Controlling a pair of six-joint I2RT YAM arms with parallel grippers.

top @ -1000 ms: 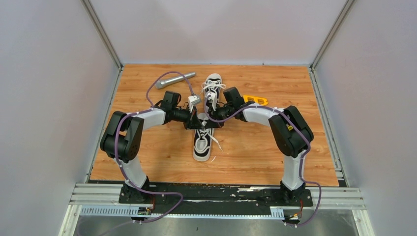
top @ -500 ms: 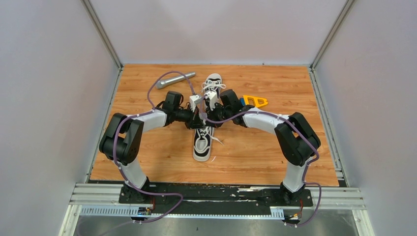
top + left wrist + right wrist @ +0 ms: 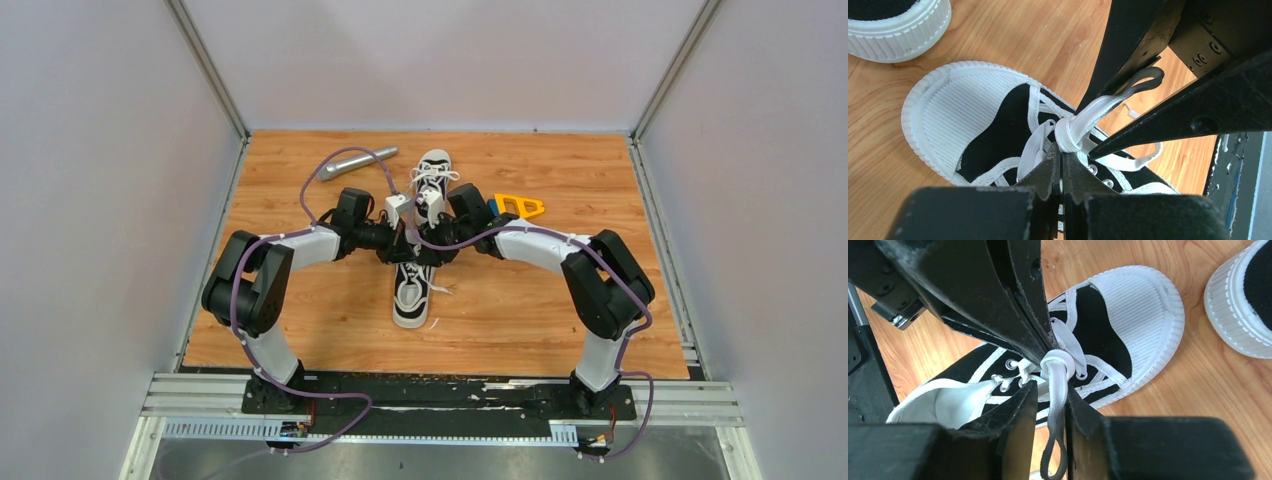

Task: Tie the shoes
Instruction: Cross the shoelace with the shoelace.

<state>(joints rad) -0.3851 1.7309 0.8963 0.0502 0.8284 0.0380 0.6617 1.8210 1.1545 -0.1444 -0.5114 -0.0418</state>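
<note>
Top view overhead; wrist views close, opposed, share near shoe [image 3: 993, 135].

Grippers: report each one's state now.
Left gripper: shut, pinching the lace at the knot.
Right gripper: open, lace loop lying loose between its fingers.

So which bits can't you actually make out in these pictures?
- Top view: the white lace knot on the near black-and-white canvas sneaker, hidden beneath the left arm and right arm.
- Left wrist view: what the shut left fingers pinch, covered by their own tips.
- Both wrist views: the second sneaker, cut off by the frame edge, only one white ribbed end showing.
</note>
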